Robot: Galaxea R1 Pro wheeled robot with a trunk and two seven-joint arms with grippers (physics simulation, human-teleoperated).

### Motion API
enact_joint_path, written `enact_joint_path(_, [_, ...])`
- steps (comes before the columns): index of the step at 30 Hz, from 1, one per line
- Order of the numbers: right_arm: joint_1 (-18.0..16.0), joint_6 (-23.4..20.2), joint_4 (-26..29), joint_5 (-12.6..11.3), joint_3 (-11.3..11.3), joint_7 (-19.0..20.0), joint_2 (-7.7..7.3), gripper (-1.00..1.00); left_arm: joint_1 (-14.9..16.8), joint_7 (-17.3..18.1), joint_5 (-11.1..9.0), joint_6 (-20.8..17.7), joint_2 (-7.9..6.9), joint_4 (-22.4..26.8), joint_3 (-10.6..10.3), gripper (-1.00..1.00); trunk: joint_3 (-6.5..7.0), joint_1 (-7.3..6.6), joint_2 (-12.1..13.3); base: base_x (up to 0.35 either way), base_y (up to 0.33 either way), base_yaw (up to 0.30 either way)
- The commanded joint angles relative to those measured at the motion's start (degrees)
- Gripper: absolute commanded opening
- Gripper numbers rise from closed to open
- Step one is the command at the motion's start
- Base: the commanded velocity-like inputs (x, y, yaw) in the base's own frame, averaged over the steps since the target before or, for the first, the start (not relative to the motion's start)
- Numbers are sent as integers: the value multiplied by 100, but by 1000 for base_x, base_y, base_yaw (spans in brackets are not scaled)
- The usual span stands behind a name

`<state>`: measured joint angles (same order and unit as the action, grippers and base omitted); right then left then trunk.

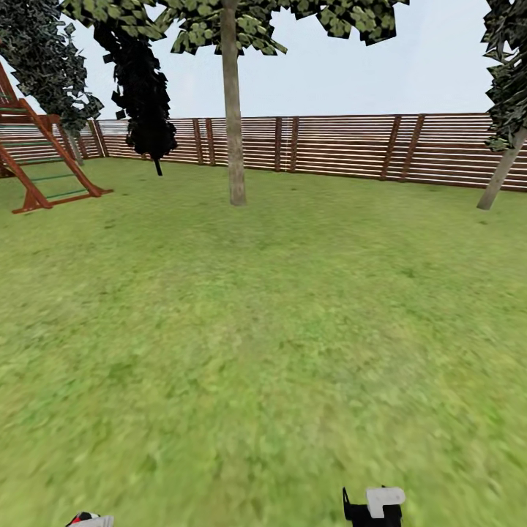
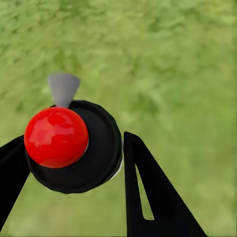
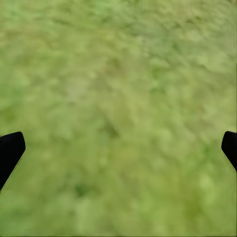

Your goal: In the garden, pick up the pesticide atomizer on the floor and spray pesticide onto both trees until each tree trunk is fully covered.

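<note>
Right gripper over bare grass
The right gripper (image 3: 118, 148) has its two black fingertips (image 3: 10, 150) spread wide, one poking in at each side edge of the frame, with nothing between them, and blurry green floor (image 3: 118, 89) everywhere else.

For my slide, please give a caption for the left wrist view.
Left hand holding the round black, red-topped pesticide atomizer above blurry green grass floor.

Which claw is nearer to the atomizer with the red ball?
Left. The left claw grips the atomizer between its fingers; the right claw hangs open over bare grass, apart from it.
</note>
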<state>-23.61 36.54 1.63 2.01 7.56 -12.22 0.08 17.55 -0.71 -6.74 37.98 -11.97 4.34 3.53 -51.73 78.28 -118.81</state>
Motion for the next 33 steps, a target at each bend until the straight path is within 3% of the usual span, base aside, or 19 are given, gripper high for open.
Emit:
enact_joint_path(1, [-4, 2, -5, 22, 44, -60, 1, 100, 3, 6, 6, 16, 1, -3, 34, -100, -5, 3, -2, 340, 0, 0])
enact_joint_path(33, [-4, 2, -5, 22, 44, -60, 1, 100, 3, 7, 6, 16, 1, -3, 34, -100, -5, 3, -2, 340, 0, 0])
